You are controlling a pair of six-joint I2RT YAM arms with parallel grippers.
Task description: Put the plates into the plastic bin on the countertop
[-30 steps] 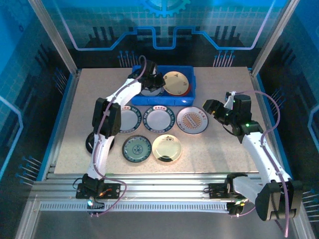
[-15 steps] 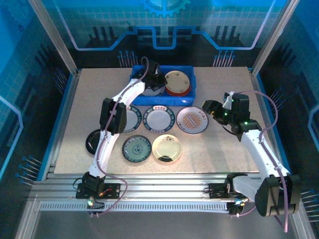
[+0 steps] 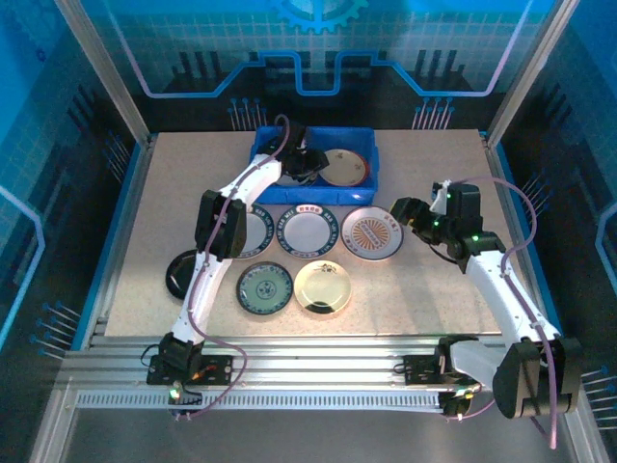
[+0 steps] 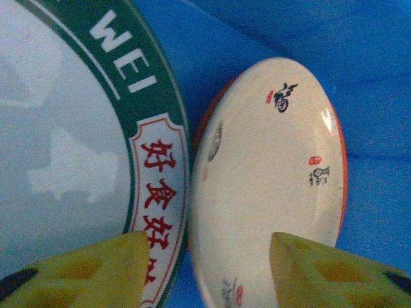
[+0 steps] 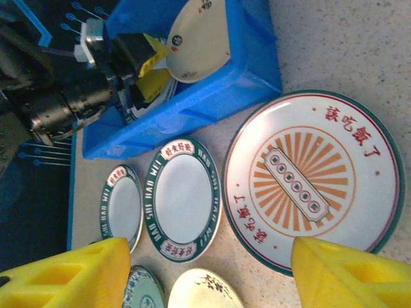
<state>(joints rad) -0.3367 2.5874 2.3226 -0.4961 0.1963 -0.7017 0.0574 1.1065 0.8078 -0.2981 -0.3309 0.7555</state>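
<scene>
Plates in the bright blue rectangular plastic bin number at least two that you can see: a round white plate with a green lettered rim on the left, and a round cream plate with an orange-red edge just beside it on the right. The cream one looks tilted. Your left pincer sits low over both, its yellow fingers apart and clamped on nothing that I can make out.

Six plates are left on the beige speckled surface in front of the bin:
- a larger white green-rimmed plate
- a smaller white green-rimmed plate partly under the left arm
- a white plate with an orange sunburst
- a green patterned plate
- a pale cream-yellow plate
- a dark plate off to the left

Your right pincer hangs wide open and empty near the sunburst plate. I judge you about a quarter done, unless more plates lie hidden under those two.
</scene>
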